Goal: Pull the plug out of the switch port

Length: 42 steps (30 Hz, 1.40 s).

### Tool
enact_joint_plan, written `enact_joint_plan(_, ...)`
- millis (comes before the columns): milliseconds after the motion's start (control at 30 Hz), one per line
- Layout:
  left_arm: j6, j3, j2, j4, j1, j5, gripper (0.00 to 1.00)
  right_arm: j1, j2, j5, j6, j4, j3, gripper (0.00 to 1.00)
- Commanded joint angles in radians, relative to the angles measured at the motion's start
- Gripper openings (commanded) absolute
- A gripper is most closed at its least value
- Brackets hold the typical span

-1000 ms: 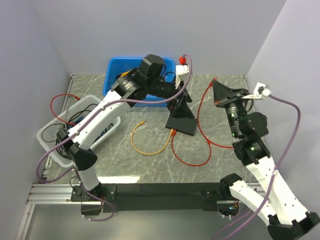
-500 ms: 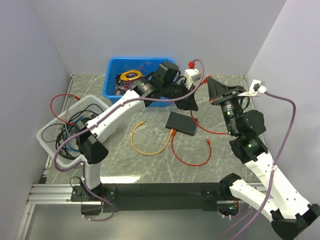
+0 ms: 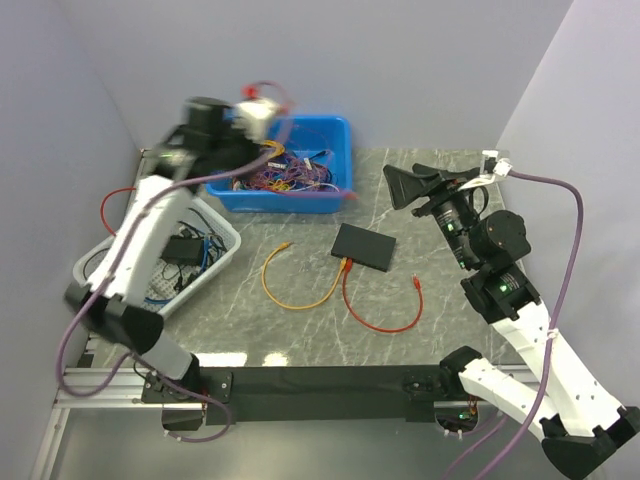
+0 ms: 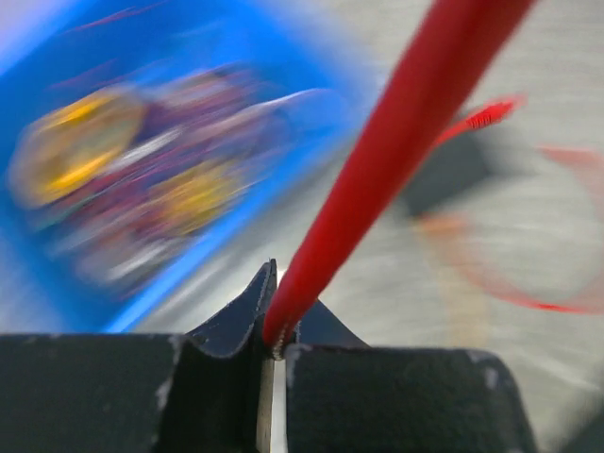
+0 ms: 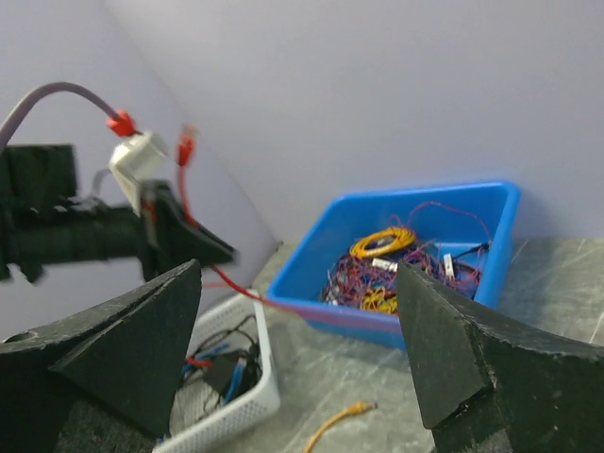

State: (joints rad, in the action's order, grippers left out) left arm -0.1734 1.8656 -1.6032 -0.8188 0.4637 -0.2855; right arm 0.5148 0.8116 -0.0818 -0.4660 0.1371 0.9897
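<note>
Left pincer (image 4: 276, 330) is clamped on a red cable (image 4: 387, 160). On its wrist camera I see the two black fingers (image 4: 236, 316) pressed together, with the cable pinched at their tips and running up and away to the right. Everything behind it in that view is smeared. From the right wrist camera I can see this pincer held in the air on the left side, with a red plug (image 5: 186, 146) showing just above it.

My right pincer (image 3: 395, 188) hangs with its jaws spread wide and nothing between them. It sits above the far right part of the table and points toward the blue bin (image 3: 335, 130).

I find the switch (image 3: 364, 247) lying flat on the marbled table (image 3: 450, 300) near the middle, well apart from both pincers. One end of an orange cable (image 3: 272, 290) meets the switch's near edge. I cannot tell from overhead whether it sits in a socket. A second red lead (image 3: 380, 327) curls in a loop on the table from that same edge round to a loose end right of the switch.

The bin stands at the far edge, full of tangled wires. A white basket (image 3: 228, 240) on the left holds dark cables.
</note>
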Motion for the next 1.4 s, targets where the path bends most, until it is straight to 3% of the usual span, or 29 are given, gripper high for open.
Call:
enact_joint_plan(0, -0.194, -0.075, 0.170, -0.098, -0.183, 0.215, 0.00, 0.008, -0.002, 0.079, 0.041, -0.010, -0.002, 0.90)
enact_joint_plan(200, -0.358, -0.186, 0.284, -0.213, -0.537, 0.263, 0.00, 0.007, 0.026, 0.100, 0.033, -0.016, -0.039, 0.90)
enact_joint_plan(367, -0.462, -0.336, 0.298, -0.256, -0.811, 0.159, 0.00, 0.008, 0.046, 0.119, 0.021, -0.017, -0.057, 0.90)
enact_joint_plan(467, -0.505, -0.467, 0.287, -0.253, -0.890, 0.144, 0.00, 0.008, 0.049, 0.117, 0.015, -0.016, -0.072, 0.90)
enact_joint_plan(633, -0.537, -0.681, 0.247, -0.135, -0.918, 0.282, 0.01, 0.007, 0.060, 0.116, 0.013, -0.022, -0.082, 0.90)
enact_joint_plan(700, -0.549, -0.695, 0.226, -0.146, -0.916, 0.276, 0.40, 0.007, 0.066, 0.114, 0.015, -0.030, -0.077, 0.90)
enact_joint_plan(733, -0.546, -0.691, 0.223, -0.149, -0.916, 0.273, 0.89, 0.007, 0.069, 0.114, 0.013, -0.036, -0.076, 0.90)
enact_joint_plan(767, -0.548, -0.677, 0.226, -0.151, -0.916, 0.275, 0.99, 0.007, 0.070, 0.116, 0.013, -0.037, -0.075, 0.90)
enact_joint_plan(1100, -0.592, -0.502, 0.247, -0.241, -0.915, 0.295, 0.99, 0.008, 0.081, 0.128, 0.000, -0.044, -0.091, 0.90)
enact_joint_plan(1267, -0.632, -0.266, 0.249, -0.370, -0.915, 0.105, 0.99, 0.008, 0.093, 0.134, 0.004, -0.062, -0.077, 0.90)
enact_joint_plan(1367, -0.600, -0.162, 0.224, -0.391, -0.916, 0.077, 0.99, 0.007, 0.090, 0.136, 0.004, -0.060, -0.079, 0.90)
